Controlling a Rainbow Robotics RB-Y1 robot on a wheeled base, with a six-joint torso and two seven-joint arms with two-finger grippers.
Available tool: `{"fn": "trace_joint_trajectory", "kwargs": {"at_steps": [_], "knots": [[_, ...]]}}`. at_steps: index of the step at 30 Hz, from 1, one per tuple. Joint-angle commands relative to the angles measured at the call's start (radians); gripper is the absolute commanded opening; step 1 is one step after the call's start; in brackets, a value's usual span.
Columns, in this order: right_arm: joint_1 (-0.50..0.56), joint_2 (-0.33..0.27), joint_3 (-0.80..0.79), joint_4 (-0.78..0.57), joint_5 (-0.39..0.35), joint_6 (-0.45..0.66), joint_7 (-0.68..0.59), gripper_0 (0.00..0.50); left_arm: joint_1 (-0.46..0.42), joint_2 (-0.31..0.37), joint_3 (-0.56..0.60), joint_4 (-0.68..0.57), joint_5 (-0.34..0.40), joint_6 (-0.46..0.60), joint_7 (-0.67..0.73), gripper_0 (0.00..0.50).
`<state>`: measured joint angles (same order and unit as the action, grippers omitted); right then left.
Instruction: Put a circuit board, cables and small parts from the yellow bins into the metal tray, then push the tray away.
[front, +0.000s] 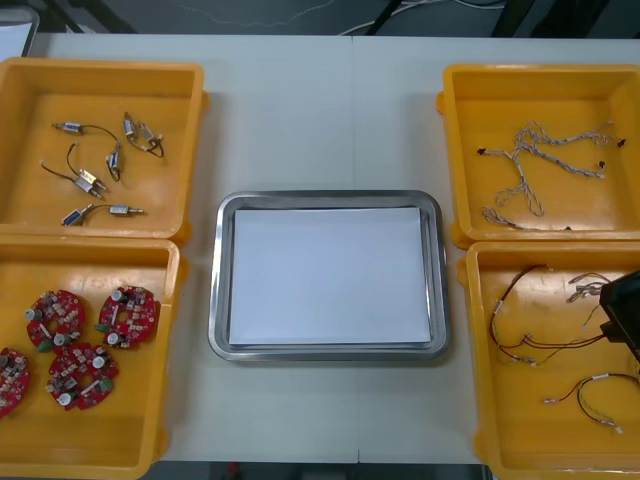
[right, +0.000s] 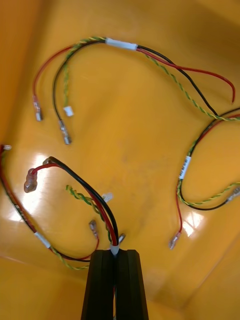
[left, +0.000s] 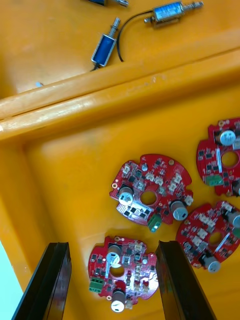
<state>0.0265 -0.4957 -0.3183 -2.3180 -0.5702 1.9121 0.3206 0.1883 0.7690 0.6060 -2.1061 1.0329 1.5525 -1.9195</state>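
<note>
My right tool (right: 116, 251), at the lower right of the front view, is clamped on a red-and-black cable (right: 75, 175) to lift it from its bin (right: 150, 150). My left tool (left: 114, 246) stands apart, straddling a circuit board (left: 122, 275). The tray (front: 325, 197) sits centre frame.

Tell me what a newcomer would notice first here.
The shiny metal tray, white inside, sits mid-table between four yellow bins. The left gripper hangs open over round red circuit boards in the near left bin; the right gripper is shut on a red-and-black cable in the near right bin.
</note>
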Motion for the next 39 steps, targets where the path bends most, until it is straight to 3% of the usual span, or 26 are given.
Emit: {"fn": "trace_joint_trajectory", "kwargs": {"at_steps": [1,9,19,28,39], "knots": [[-0.039,-0.04,-0.065,-0.06,-0.019,0.008,0.135,0.0,0.046,0.03,0.011,-0.008,0.024,-0.012,-0.17,0.5],[-0.042,-0.067,-0.104,-0.078,-0.057,0.008,0.328,0.0,0.082,0.006,0.012,-0.008,0.019,-0.055,-0.237,0.5],[-0.046,-0.13,-0.116,-0.086,-0.188,0.008,0.558,0.0,0.111,-0.027,-0.002,-0.002,-0.005,-0.117,-0.343,0.5],[-0.066,-0.179,-0.085,-0.123,-0.275,0.008,0.77,0.0,0.111,-0.034,-0.081,0.008,-0.08,-0.17,-0.363,0.5],[-0.132,-0.248,0.027,-0.187,-0.281,0.008,0.804,0.0,0.111,-0.034,-0.14,0.061,-0.085,-0.232,-0.412,0.5]]}}
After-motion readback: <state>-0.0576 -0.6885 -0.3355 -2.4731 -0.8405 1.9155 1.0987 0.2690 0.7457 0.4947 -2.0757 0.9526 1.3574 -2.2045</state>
